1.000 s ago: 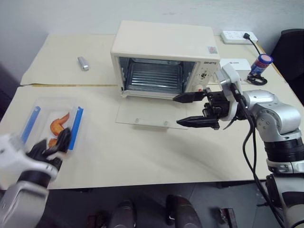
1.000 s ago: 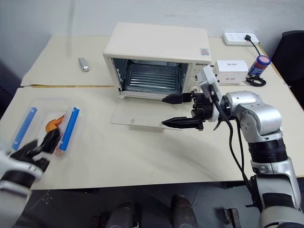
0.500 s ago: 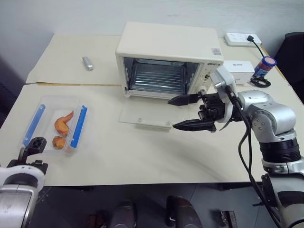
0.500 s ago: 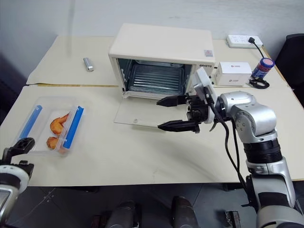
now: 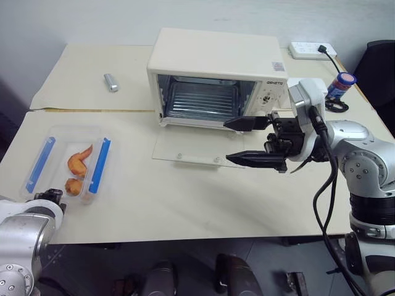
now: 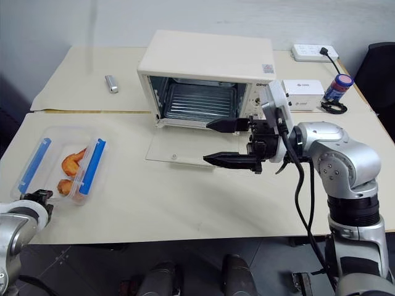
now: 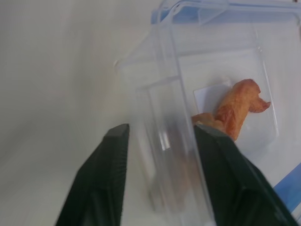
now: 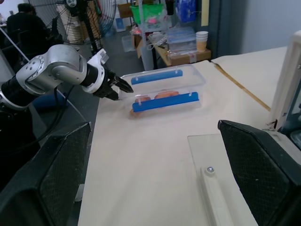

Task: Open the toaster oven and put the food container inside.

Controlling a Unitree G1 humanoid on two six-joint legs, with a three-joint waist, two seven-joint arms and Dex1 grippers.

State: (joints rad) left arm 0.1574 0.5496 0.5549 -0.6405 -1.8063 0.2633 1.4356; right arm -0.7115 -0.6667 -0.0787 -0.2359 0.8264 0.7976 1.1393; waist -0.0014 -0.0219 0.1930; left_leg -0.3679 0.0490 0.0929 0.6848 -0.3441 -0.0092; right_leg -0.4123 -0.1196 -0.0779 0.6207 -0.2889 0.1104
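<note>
The surface (image 5: 185, 209) carries the oven (image 5: 216, 77) at its rear centre. The oven door (image 5: 194, 151) lies fully open, flat on the surface, glass up, and the wire rack inside is bare. The opening step therefore reads as done; loading remains.

The container (image 5: 65, 163) sits at the left front of the surface, well apart from the oven. Its long axis runs front to back as the head views show it, roughly parallel to the oven's side walls, with one blue clip along each long side. Orange food pieces lie inside.

The right gripper (image 5: 250, 140) hangs level well above the door's right end, pointing left, its jaws spread wide and holding nothing. It is far from the container.

The left gripper (image 7: 160, 141) is at the container's near end, by the front edge of the surface. In the left wrist view its jaws straddle the clear corner wall, one finger outside and one over the interior. They do not yet press on the wall.

The left arm is the nearer by a wide margin. The coming move likely requires a firm pinch on this near wall, then a carry right and rearward to the oven mouth.
</note>
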